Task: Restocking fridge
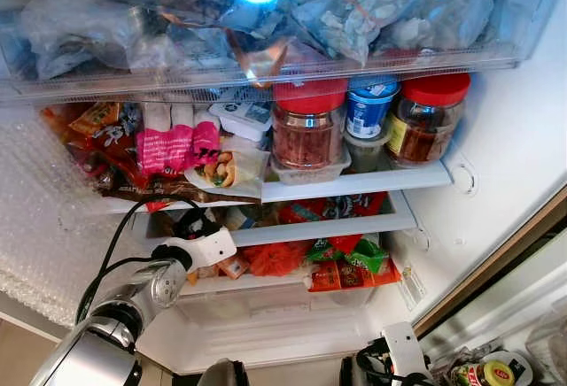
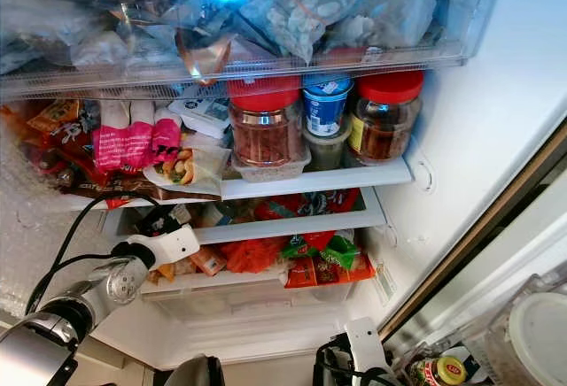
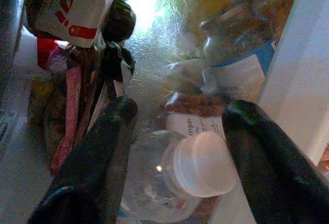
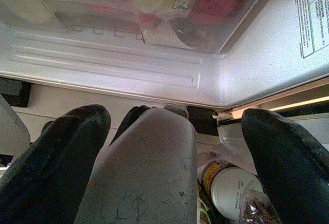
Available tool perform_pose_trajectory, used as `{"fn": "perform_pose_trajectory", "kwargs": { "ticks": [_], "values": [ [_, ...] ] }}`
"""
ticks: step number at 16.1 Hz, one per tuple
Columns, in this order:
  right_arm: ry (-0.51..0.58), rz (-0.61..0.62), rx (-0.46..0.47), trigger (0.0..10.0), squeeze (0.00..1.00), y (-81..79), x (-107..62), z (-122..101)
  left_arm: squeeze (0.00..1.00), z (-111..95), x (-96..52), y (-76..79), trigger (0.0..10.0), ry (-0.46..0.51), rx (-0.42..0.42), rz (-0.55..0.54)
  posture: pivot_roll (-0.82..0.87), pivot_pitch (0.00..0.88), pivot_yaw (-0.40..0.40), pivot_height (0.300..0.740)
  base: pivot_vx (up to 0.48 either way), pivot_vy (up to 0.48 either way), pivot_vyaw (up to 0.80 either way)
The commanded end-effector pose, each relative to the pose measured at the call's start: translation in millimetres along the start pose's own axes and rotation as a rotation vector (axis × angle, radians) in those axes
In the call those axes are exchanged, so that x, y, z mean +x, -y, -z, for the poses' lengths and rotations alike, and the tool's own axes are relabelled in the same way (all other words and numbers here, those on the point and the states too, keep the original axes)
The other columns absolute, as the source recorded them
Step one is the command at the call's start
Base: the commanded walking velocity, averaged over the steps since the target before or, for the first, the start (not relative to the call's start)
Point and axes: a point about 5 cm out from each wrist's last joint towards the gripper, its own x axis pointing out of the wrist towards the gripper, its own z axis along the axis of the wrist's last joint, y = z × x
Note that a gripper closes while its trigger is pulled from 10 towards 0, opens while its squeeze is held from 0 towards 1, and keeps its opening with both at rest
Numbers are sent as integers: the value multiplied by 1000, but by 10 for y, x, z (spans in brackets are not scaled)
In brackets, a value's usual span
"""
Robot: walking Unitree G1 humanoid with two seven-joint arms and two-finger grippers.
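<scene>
Left pincer (image 3: 175, 126), fingers spread wide, straddles a clear capped bottle (image 3: 180, 175) inside the fridge (image 1: 496, 165).

Red-lidded jars: I count two, one (image 1: 308, 129) mid-shelf and one (image 1: 425, 119) at the shelf's right end.
Blue-lidded tubs: one (image 1: 368, 107), between those jars.
Pink packets: one (image 1: 177, 142), toward the shelf's left edge.
Clear bottles with a white cap: one (image 3: 177, 175).
Glass jars with a blue-white label: one (image 3: 239, 49).
</scene>
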Motion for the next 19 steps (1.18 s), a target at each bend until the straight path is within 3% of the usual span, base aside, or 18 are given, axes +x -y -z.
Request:
{"fn": "perform_pose_trajectory", "kwargs": {
  "ticks": [1, 3, 8, 11, 12, 13, 14, 19],
  "values": [
    [-158, 10, 11, 10000, 0, 51, -119, 379, 1000, 16, 8, -39, 10000, -8, -25, 1, -204, 128, 1, 642, 0, 0, 0],
    [-159, 12, 9, 10000, 0, 47, -113, 368, 1000, -48, 57, -78, 10000, 14, -85, 36, -203, 118, 4, 642, 0, 0, 0],
    [-165, 15, 5, 10000, 0, 40, -105, 361, 1000, -151, 122, -168, 10000, 72, -122, 63, -194, 92, 13, 642, 0, 0, 0],
    [-166, 15, 1, 10000, 0, 27, -94, 345, 1000, -232, 144, -165, 10000, 109, -258, 93, -188, 71, 20, 642, 0, 0, 0],
    [-167, 13, -2, 10000, 0, 17, -83, 326, 0, -307, 150, -143, 10000, 151, -370, 101, -169, 44, 26, 642, 0, 0, 0],
    [-167, 12, -4, 10000, 0, 13, -78, 318, 0, -340, 149, -131, 10000, 171, -409, 106, -167, 41, 27, 642, 0, 0, 0],
    [-167, 11, -6, 10000, 0, -4, -64, 298, 0, -425, 135, -70, 10000, 221, -528, 110, -161, 20, 37, 642, 0, 0, 0],
    [-169, 11, -6, 10000, 0, -7, -62, 295, 0, -434, 126, -71, 10000, 239, -569, 123, -161, 20, 37, 642, 0, 0, 0]
  ]
}}
